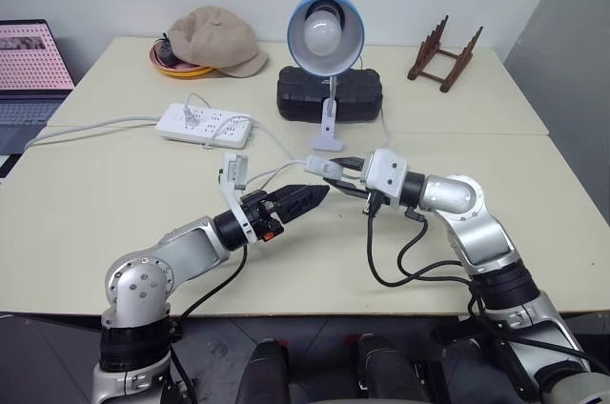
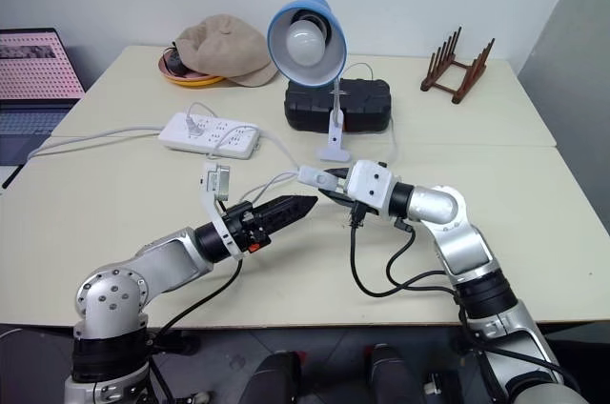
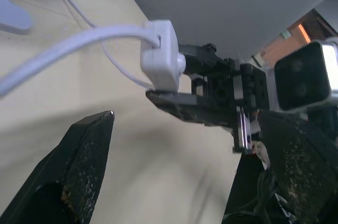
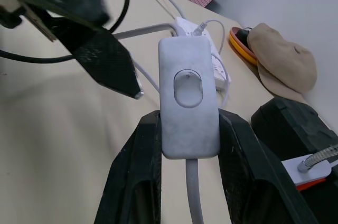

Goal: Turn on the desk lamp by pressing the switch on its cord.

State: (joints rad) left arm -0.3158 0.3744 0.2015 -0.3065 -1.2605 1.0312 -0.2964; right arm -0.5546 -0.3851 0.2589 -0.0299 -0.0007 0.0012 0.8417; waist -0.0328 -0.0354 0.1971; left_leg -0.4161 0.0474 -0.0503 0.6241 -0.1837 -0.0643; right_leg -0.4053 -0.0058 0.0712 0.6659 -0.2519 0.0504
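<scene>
Nearest my head camera, both arms meet over the front of the cream table [image 1: 114, 232]. Between them sits the switch [image 4: 188, 102], a small white oblong plastic block with an oval button on its top face, lifted clear of the tabletop. My right gripper [image 4: 187, 139] is clamped on its two long sides, button facing up and unobstructed. My left gripper [image 3: 190, 145] stands just beside it with its two black fingers spread wide, empty, tips aimed at the block but not touching.

Handling judgement: the block looks light, rigid and smooth-sided, so it could twist or slip in the grip if pushed off-centre. I would press square on the oval button, with one left fingertip, against the right gripper's hold. The cord [image 1: 272, 175], a thin white flexible cable, leaves both ends of the switch and hangs slack; it should not resist.

Farther back, the desk lamp [image 1: 326, 37], round light-blue shade, big white bulb, white clip base, stands unlit near the table's middle, in front of a black rectangular case [image 1: 330, 92]. A white multi-socket power strip [image 1: 204, 125] lies to its left. A tan cap [image 1: 215, 39] rests on an orange dish at the far edge, and a dark wooden rack [image 1: 444, 56] stands far right.
</scene>
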